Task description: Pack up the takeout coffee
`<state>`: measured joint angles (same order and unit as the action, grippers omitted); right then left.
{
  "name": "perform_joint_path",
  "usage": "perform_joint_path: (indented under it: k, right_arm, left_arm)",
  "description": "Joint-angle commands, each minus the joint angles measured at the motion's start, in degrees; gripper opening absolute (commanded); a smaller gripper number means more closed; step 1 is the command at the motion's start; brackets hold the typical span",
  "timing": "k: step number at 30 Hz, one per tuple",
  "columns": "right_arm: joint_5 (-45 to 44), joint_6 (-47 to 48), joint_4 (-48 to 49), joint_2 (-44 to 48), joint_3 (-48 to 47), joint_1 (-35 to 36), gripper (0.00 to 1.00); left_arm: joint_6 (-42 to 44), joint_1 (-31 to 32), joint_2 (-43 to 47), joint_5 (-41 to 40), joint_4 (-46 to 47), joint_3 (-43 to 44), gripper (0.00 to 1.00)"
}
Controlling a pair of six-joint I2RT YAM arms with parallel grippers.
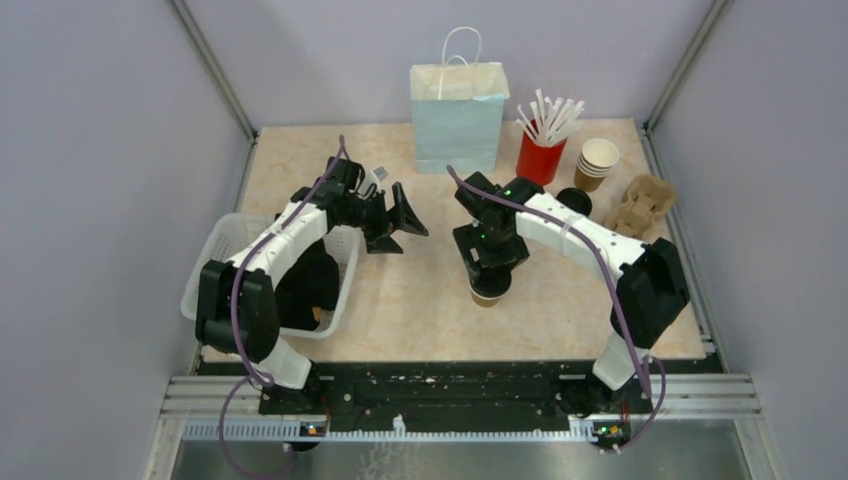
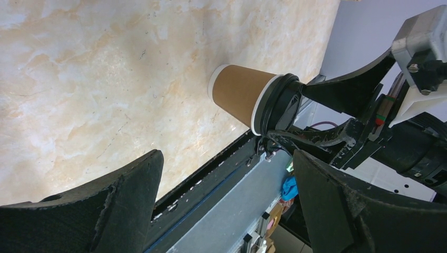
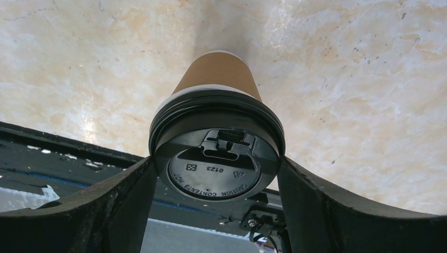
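**Coffee cup lidded, standing centre, not yet bagged**

The bag stands at the far edge. Left gripper hangs wide, empty. Right gripper straddles the lid, fingers at its rim; whether it grips, I cannot tell.

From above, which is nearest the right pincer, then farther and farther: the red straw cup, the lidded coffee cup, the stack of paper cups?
1. Lidded coffee cup, right under the right pincer.
2. Red straw cup, farther back.
3. Stack of paper cups, far back right.
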<state>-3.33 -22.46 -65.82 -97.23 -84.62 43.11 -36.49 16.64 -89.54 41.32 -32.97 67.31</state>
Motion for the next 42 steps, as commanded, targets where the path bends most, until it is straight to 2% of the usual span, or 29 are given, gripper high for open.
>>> perform_joint_path:
  k: [1, 42]
  right_arm:
    - [-0.4, 0.5, 0.1, 0.7, 0.7, 0.9, 0.79]
    - [-0.3, 0.3, 1.5, 0.0, 1.9, 2.0, 0.82]
  left_arm:
    - [-0.2, 0.1, 0.9, 1.0, 2.5, 0.1, 0.98]
    - [0.0, 0.1, 1.1, 1.1, 2.4, -0.1, 0.98]
